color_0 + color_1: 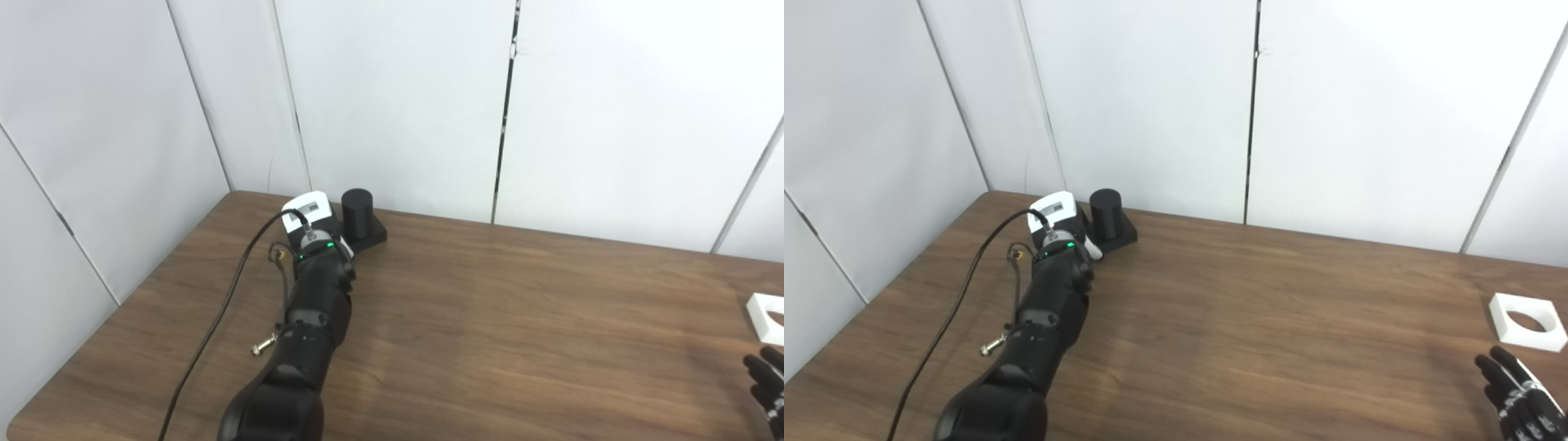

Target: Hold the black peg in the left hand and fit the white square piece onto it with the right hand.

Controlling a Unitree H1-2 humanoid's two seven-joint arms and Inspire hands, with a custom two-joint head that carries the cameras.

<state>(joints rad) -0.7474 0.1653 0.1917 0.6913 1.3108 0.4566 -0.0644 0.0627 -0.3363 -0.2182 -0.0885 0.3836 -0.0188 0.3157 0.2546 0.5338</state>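
Note:
The black peg (357,212), a short cylinder on a square black base, stands upright at the far left of the wooden table (490,318). My left hand (309,214) reaches to it and sits just left of the peg, against its base. Its fingers are mostly hidden behind the wrist, so I cannot tell whether they hold the peg. The white square piece (1526,321), with a round hole, lies flat at the table's right edge. My right hand (1516,398) is low at the right, fingers spread and empty, a little nearer to me than the piece and not touching it.
White wall panels (398,104) close the table at the back and on the left, right behind the peg. A black cable (226,300) runs along my left forearm over the table's left part.

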